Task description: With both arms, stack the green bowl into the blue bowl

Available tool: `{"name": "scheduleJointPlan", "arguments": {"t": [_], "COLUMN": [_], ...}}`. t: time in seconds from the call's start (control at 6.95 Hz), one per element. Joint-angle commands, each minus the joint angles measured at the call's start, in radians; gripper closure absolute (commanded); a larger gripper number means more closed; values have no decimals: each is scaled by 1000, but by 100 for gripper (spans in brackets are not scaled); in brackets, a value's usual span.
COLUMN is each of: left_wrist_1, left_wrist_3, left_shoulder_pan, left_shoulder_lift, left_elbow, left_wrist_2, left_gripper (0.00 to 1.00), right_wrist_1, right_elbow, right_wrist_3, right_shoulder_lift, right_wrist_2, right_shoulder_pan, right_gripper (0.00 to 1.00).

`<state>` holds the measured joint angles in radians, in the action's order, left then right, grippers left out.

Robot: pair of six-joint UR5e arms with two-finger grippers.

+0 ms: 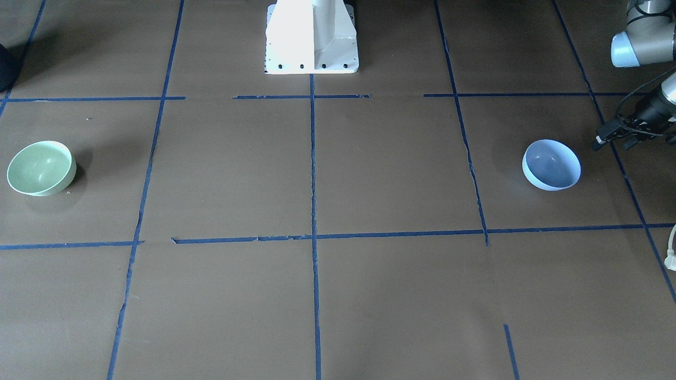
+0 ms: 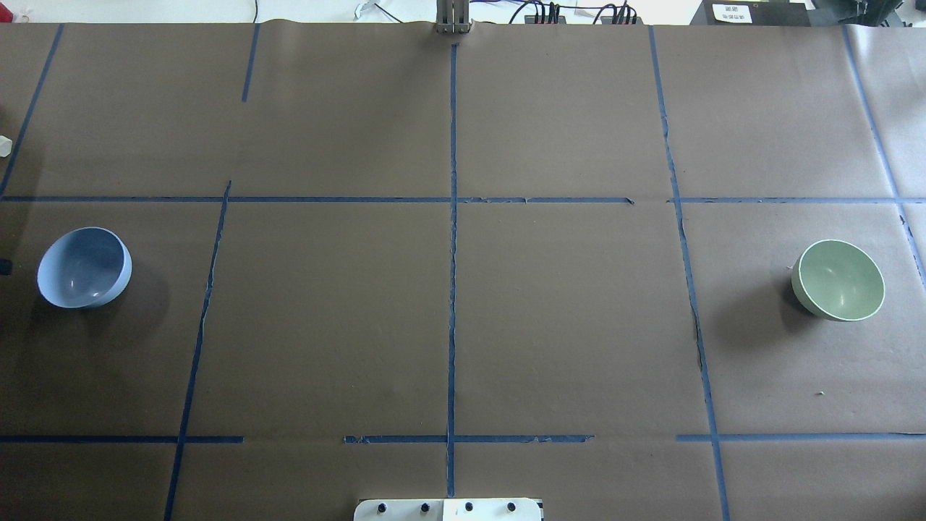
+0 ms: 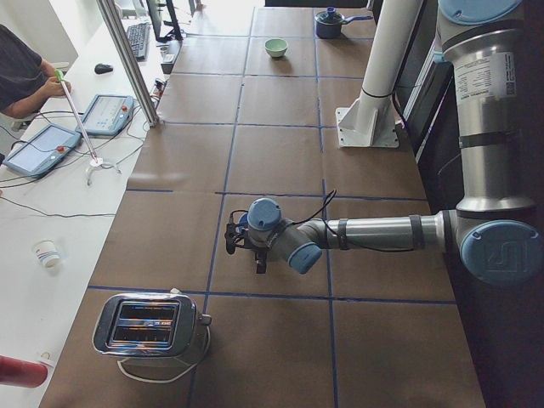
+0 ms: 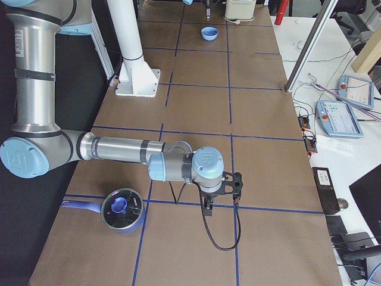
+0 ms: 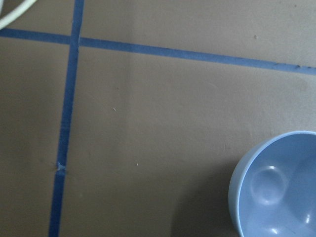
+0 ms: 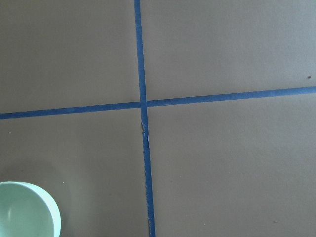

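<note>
Toaster [image 3: 149,327]: nearest us, at the counter's [image 3: 280,161] left end.
Blue bowl [image 1: 551,164]: upright, left end, near the left gripper [image 1: 612,143]; jaws released.
Green bowl [image 1: 41,168]: upright, far right end.
Right gripper [image 4: 221,196]: jaws open.

- Green bowl [image 2: 839,280]: smooth, plastic look; matt outside, faint sheen inside.
- Blue bowl [image 2: 83,268]: same smooth plastic look, with soft highlights inside.
- Table cover [image 2: 564,325]: brown paper, matt, lightly creased.
- Tape lines [image 2: 452,289]: blue, frayed in places.
- Left arm [image 3: 382,231]: satin silver metal tube with glossy light-blue caps.
- Toaster [image 3: 149,327]: polished chrome metal.
</note>
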<state>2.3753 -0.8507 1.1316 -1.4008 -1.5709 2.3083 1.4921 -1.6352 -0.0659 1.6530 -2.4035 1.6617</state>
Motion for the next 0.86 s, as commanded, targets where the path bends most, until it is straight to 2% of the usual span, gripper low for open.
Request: {"name": "scheduleJointPlan", "arguments": {"t": [0.0, 0.29, 0.72], "left_wrist_1": [32, 30, 32], "left_wrist_3": [-102, -102, -102], "left_shoulder_pan": [-82, -84, -142], "left_shoulder_lift": [-29, -40, -98], "left_elbow": [8, 11, 67], "left_wrist_2": [-35, -35, -35], "left_gripper": [0, 0, 0], "right_wrist_1": [1, 1, -1], "right_elbow": [-2, 0, 0], "right_wrist_3": [-3, -3, -3], "right_shoulder_lift": [-1, -1, -1], "right_wrist_2": [-49, -51, -51], "right_shoulder_pan": [1, 1, 0], "right_gripper": [0, 0, 0]}}
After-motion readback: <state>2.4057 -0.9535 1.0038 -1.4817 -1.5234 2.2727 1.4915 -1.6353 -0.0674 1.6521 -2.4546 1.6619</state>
